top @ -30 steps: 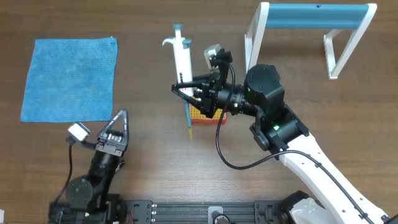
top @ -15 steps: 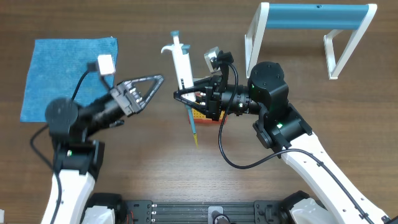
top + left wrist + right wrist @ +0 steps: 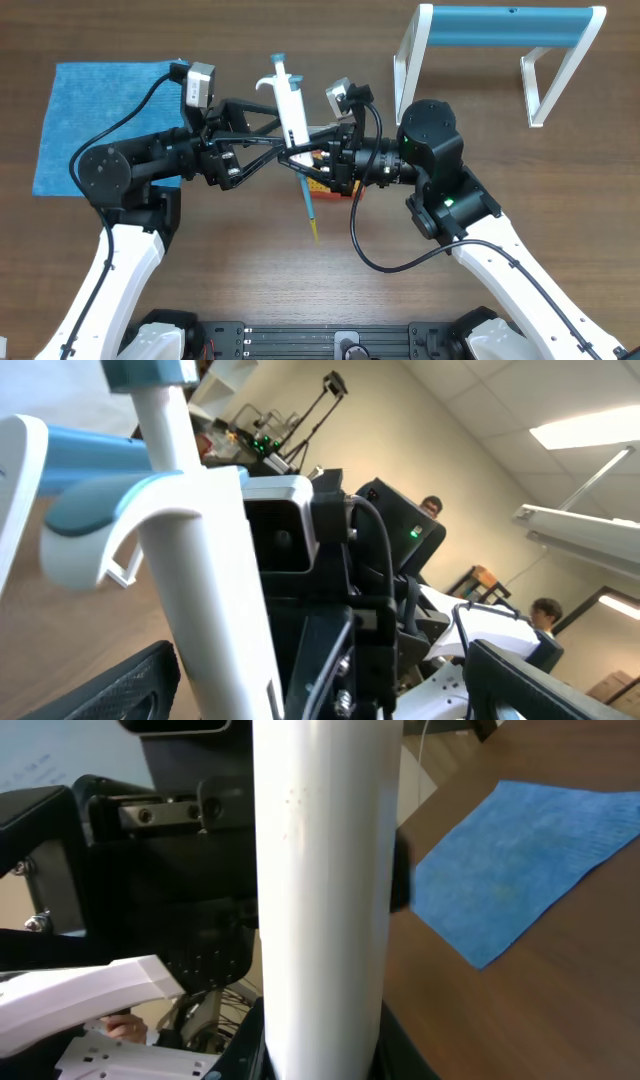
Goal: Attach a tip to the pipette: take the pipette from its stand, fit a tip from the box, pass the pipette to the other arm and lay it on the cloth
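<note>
The pipette [image 3: 293,100] hangs above the middle of the table [image 3: 230,260], upright in the wrist views, with a yellow tip [image 3: 313,226] fitted at its lower end. The right gripper [image 3: 298,156] pinches its white body, fingers pressed on either side. The left gripper [image 3: 278,132] reaches in from the opposite side; its fingers [image 3: 120,690] are spread wide with the pipette between them, not touching it. The orange tip box [image 3: 322,186] lies under the right gripper. The blue cloth [image 3: 100,110] lies flat at the table's left, and the stand [image 3: 510,25] is at the far right.
</note>
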Motion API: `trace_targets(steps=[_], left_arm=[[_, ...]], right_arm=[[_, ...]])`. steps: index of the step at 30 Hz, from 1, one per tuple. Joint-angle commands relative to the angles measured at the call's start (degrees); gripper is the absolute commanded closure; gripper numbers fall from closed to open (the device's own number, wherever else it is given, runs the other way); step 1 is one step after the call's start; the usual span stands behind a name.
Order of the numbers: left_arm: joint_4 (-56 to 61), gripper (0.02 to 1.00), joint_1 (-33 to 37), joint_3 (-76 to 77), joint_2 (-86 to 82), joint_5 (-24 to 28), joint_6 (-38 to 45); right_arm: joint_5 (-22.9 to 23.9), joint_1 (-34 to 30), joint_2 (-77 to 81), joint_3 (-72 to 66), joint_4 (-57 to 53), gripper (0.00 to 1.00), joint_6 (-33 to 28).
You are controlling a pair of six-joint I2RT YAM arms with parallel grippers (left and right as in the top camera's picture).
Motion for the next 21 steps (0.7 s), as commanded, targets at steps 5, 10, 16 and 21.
trace_targets(steps=[5, 10, 16, 21], left_arm=[[0.4, 0.097, -2.1, 1.2, 3.0, -0.1, 0.2], [1.0, 0.292, -2.1, 1.2, 3.1, -0.3, 0.2], [3.0, 0.991, -2.1, 1.2, 3.1, -3.1, 0.2], [2.9, 0.991, -2.1, 1.2, 3.1, -5.8, 0.2]], right_arm=[[-1.0, 2.7, -0.9, 1.0, 0.7, 0.925, 1.1], [-1.1, 2.7, -0.9, 1.0, 0.7, 0.925, 1.6], [-4.0, 2.8, -0.9, 1.0, 0.7, 0.925, 1.9], [-4.0, 2.8, -0.9, 1.0, 0.6, 0.202, 1.9]])
